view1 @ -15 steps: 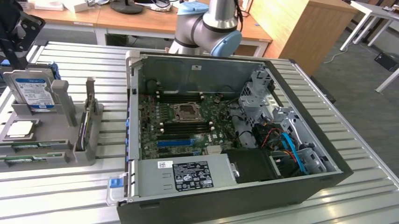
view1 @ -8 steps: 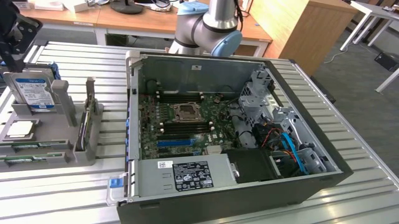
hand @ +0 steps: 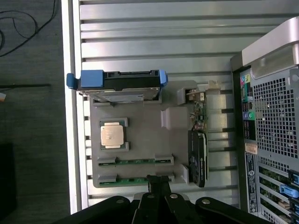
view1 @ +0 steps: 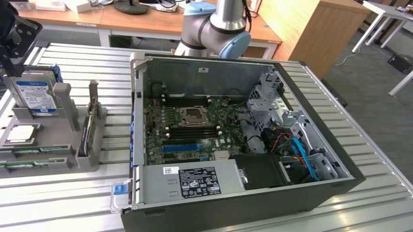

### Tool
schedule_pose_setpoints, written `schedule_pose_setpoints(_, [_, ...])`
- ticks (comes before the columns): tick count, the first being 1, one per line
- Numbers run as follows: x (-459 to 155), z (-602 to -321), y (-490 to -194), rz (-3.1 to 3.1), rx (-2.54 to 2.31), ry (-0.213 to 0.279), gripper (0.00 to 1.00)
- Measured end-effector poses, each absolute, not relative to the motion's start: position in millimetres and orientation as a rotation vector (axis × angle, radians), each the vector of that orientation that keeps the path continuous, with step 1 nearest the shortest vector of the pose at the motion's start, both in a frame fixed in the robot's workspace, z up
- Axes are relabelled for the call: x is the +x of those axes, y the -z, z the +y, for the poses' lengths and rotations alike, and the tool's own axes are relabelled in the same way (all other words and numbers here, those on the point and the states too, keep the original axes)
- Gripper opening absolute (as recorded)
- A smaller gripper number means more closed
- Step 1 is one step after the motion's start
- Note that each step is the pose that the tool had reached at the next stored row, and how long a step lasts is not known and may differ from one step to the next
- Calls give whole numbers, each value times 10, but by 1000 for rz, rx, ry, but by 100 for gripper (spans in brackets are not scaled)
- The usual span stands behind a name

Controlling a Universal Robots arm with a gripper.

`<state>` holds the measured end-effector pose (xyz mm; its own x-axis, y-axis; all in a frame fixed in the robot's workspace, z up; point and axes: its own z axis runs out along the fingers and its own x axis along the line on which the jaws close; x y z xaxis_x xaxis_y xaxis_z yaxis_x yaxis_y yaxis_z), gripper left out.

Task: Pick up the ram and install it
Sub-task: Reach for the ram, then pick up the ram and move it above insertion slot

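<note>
The slatted metal table (view1: 65, 208) carries everything. On it the open black-and-silver computer case (view1: 193, 77) is the biggest thing, with my silver-and-blue arm (view1: 219, 29) rising behind it. On the exterior view's left sits the flat grey plastic holder (hand: 140, 135), well apart from the case's inside. Standing in it is a silver hard drive with a blue-and-white label (view1: 36, 96).

The ram lies flat in that holder as two long, thin green circuit-board sticks side by side: the nearer ram stick (hand: 135, 180) and the farther ram stick (hand: 135, 161). My black gripper (hand: 156, 184) hangs over the holder with its fingers pressed together and nothing between them. In the wrist view its tip lines up with one end of the nearer ram stick. I cannot tell how high above it I am.

The exterior view looks into the case, down to the green motherboard (view1: 187, 130). The wrist view sees the case from its perforated back panel (hand: 275, 116).
</note>
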<state>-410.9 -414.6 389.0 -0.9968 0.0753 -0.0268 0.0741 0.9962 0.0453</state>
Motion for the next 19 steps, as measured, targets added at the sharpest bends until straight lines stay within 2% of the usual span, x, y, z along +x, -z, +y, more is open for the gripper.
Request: schedule_pose_setpoints(19, [-4112, -4249, -3890, 3110, 116, -69, 11])
